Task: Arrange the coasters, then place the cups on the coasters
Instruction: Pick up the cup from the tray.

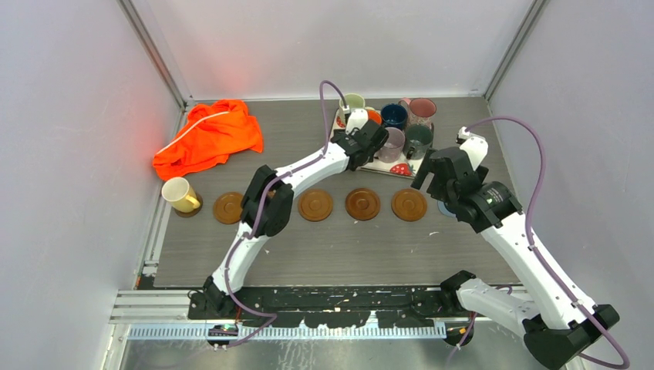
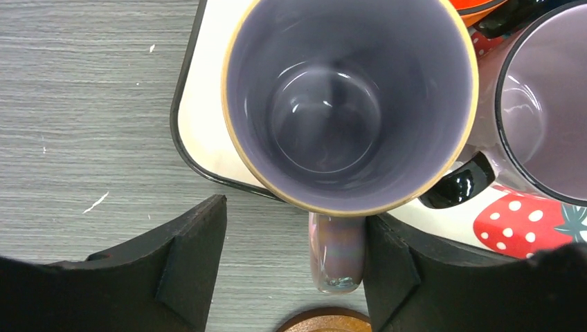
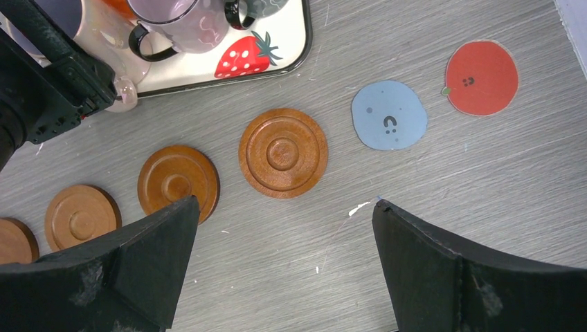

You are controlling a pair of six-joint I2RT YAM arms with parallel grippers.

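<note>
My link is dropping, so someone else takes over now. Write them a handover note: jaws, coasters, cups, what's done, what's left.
Left gripper: jaws open, straddling the lilac mug handle on the tray; not yet gripped.
Right gripper: jaws open, empty, above the wooden coasters.
Done: wooden coasters in a row; cream mug on the leftmost coaster.
Left: lilac mug and six other mugs on the tray need coasters; blue coaster and red coaster are bare.
</note>
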